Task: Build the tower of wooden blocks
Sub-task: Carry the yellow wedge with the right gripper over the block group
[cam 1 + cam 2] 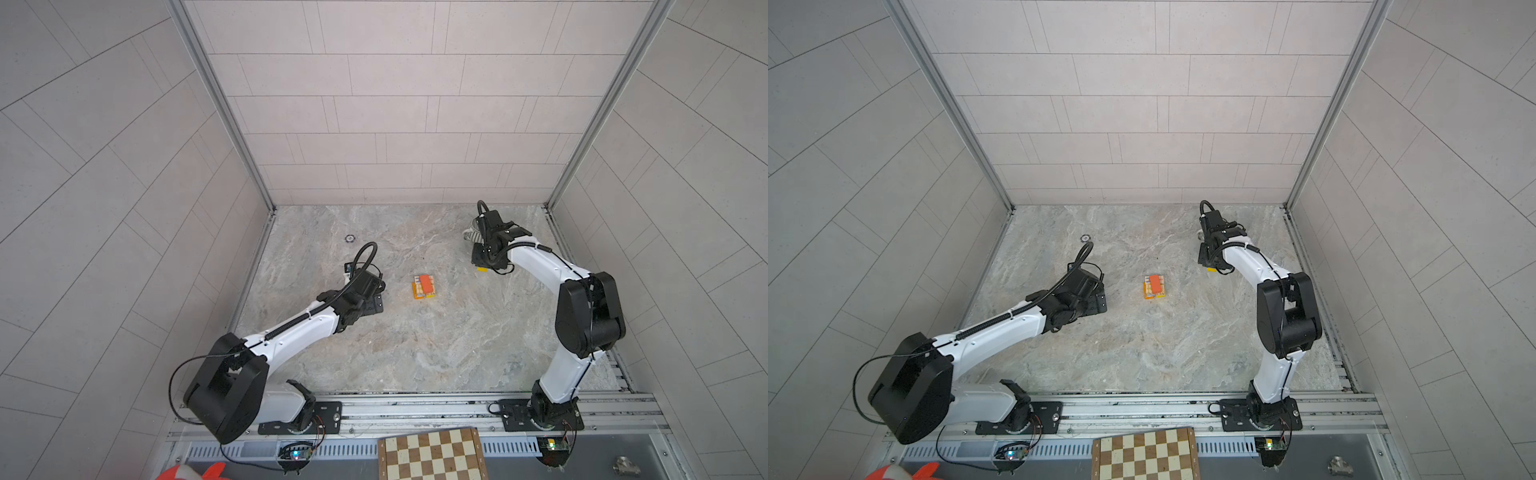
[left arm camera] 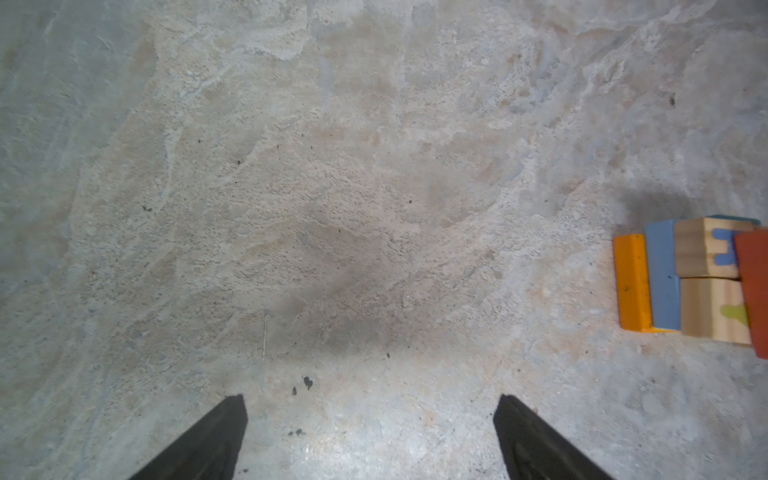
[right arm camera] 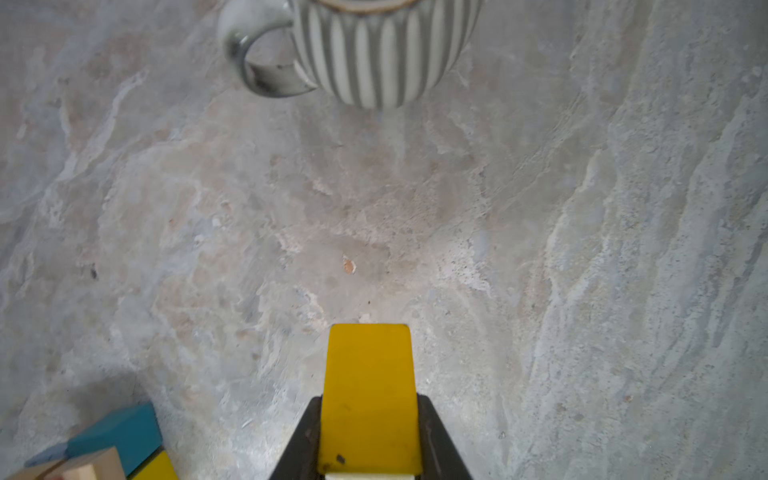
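The right arm (image 1: pixel 536 266) is covering most of the mug (image 1: pixel 468 237) at 1 o'clock from the tower (image 1: pixel 424 286) and all but a sliver of the yellow block (image 1: pixel 482 269) at 2 o'clock.

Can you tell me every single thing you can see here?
table: one, grey marbled; under everything.
tower: one stack, orange-red, blue, orange and lettered plain wood; middle of the table.
mug: one, grey-striped; back right of the table.
yellow block: one, yellow; held in the right claw, near the mug.
chessboard: one, brown and cream; beyond the table's near edge.
small ring: one, silvery; back left of the table.
left claw: one, black, open and empty; left of the tower.
right claw: one, black, shut on the yellow block.
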